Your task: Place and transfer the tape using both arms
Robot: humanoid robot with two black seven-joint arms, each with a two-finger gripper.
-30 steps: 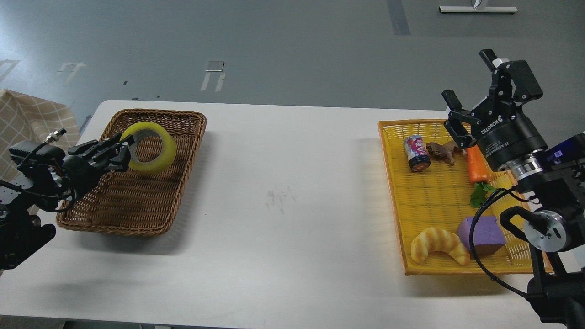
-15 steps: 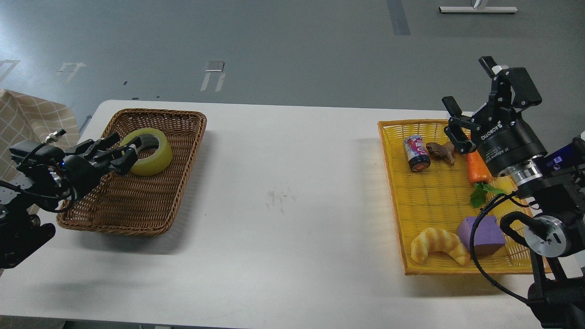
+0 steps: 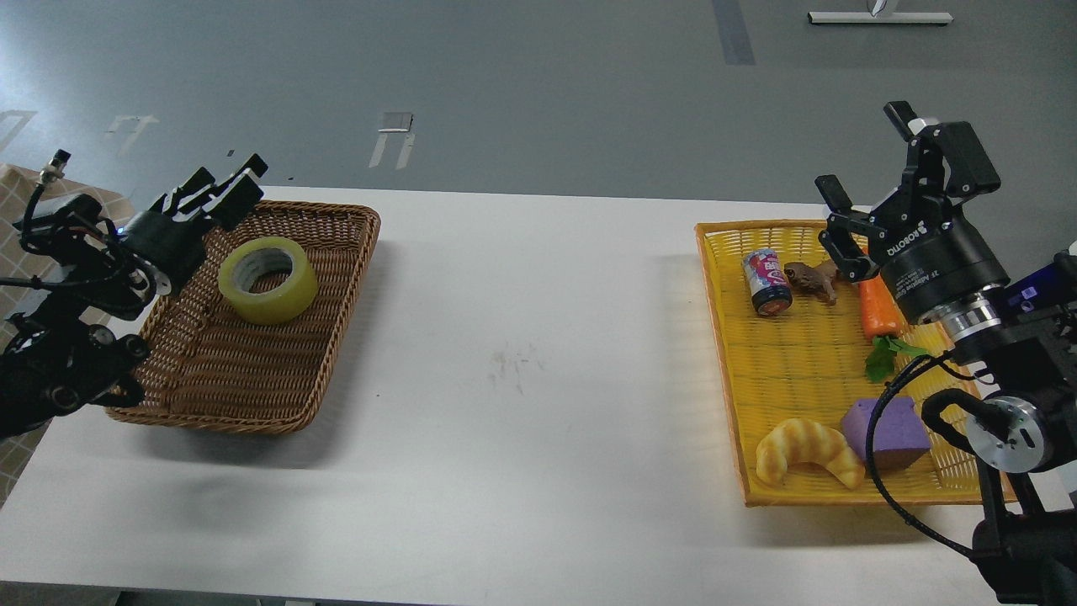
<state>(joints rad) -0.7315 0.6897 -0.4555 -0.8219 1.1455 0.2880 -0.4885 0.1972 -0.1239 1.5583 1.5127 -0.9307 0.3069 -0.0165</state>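
Observation:
The tape, a yellow translucent roll with a grey-white core, lies flat in the brown wicker basket at the table's left. My left gripper is up and to the left of it, over the basket's far left corner, empty and apart from the roll; its fingers are spread wide apart. My right gripper is open and empty, raised above the far right corner of the yellow tray.
The yellow tray holds a soda can, a brown toy animal, a carrot, a purple block and a croissant toy. A checked cloth hangs at the far left. The white table has a faint smudge mid-way.
The left gripper lowered the tape into the wicker basket, let it go, and pulled back up and to the left. The right gripper barely moved.

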